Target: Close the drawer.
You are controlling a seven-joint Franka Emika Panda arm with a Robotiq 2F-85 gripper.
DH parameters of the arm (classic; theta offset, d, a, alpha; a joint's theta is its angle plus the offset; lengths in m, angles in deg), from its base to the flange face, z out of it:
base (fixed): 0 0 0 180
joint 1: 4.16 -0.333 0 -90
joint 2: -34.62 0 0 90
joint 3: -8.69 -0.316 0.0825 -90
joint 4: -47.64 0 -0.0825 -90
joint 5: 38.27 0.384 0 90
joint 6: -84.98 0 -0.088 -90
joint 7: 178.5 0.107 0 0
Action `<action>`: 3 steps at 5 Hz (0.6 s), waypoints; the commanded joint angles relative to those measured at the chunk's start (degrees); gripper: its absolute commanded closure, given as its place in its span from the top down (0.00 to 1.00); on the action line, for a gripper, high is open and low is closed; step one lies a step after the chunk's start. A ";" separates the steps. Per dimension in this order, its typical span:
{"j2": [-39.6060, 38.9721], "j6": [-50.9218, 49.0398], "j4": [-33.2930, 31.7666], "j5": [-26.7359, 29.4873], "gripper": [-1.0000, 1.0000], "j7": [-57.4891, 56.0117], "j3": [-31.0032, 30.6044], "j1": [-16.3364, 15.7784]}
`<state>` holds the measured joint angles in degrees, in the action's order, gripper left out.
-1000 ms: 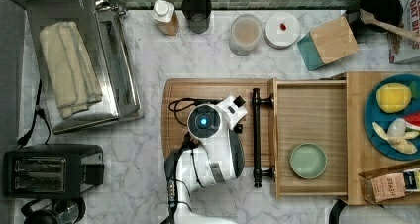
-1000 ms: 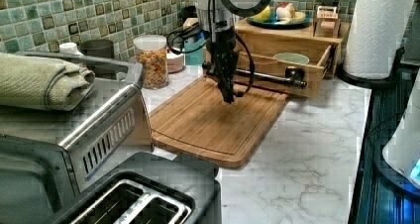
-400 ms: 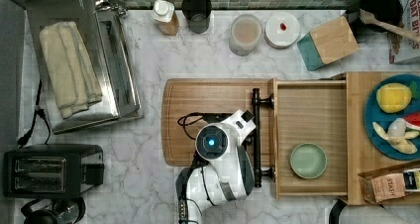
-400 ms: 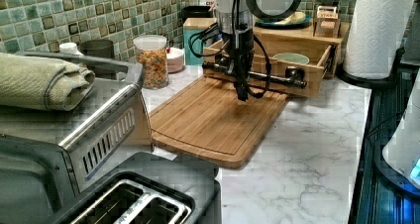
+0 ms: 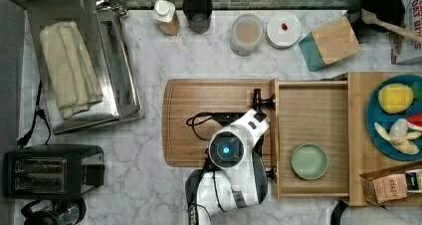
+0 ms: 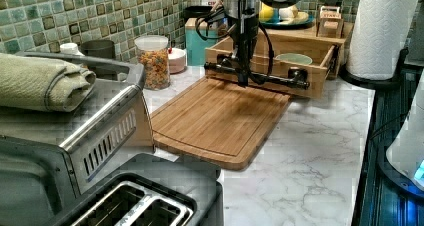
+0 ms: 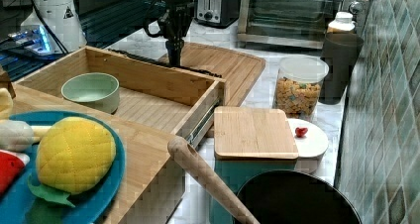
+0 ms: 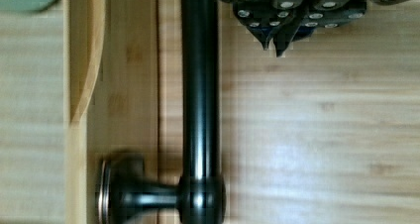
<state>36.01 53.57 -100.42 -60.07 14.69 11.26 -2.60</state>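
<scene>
The drawer [image 5: 312,135] is pulled far out at 3 o'clock in the top view, with a green bowl [image 5: 309,161] inside, so no closing shows yet. The arm points straight down over the board [image 6: 220,117], and its pincer [image 8: 274,39] is pinched closed on nothing, just beside the black handle [image 8: 199,80].

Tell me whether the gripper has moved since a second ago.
Yes. In the top view the gripper has travelled rightward across the cutting board, reaching the drawer handle.
</scene>
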 commanded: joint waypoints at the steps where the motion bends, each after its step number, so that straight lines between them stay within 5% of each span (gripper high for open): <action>1: -7.10 -2.70 7.39 13.36 0.00 -18.38 10.06 -2.31; 2: -5.83 -1.70 5.67 12.21 0.00 -15.41 11.76 -4.28; 3: -4.89 -1.31 5.69 5.33 0.00 -12.95 10.99 -0.90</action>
<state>31.94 52.45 -96.95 -52.93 -1.79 21.59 -6.93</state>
